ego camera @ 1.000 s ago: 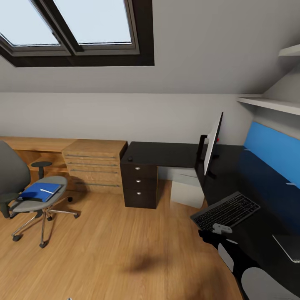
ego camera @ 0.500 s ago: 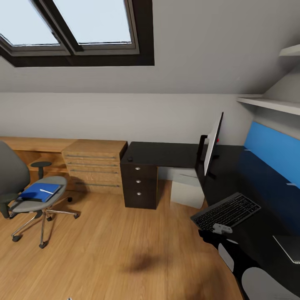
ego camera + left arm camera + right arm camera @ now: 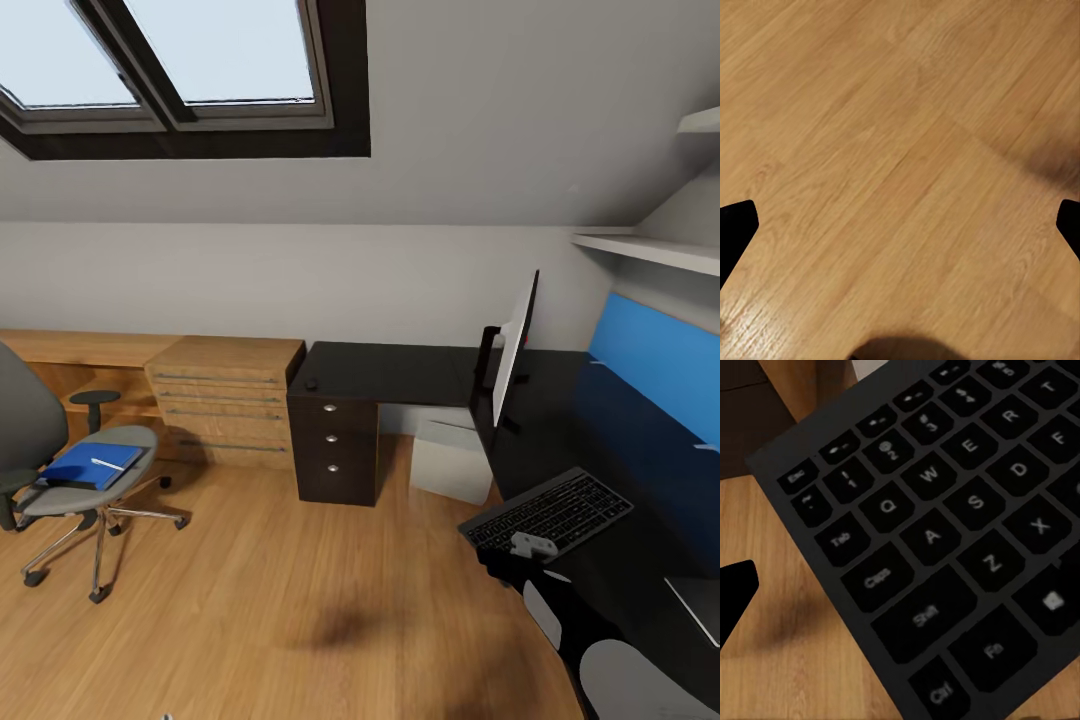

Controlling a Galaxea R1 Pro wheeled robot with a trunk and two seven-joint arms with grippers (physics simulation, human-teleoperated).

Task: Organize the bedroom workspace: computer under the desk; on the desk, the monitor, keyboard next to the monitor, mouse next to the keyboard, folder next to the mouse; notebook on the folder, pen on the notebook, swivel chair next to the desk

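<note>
The view has swung slightly right; the right gripper (image 3: pixel 533 547) is at the near edge of the keyboard (image 3: pixel 548 512), which lies on the desk (image 3: pixel 600 470); left jaws apart.

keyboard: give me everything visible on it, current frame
The keyboard is a flat black slab with dark keys and pale legends; the right wrist view reads Q, W, A, S, Caps, Shift, Ctrl. It lies at an angle on the black desk, one corner overhanging the wood floor. The right gripper is at its near edge; contact unclear.
</note>
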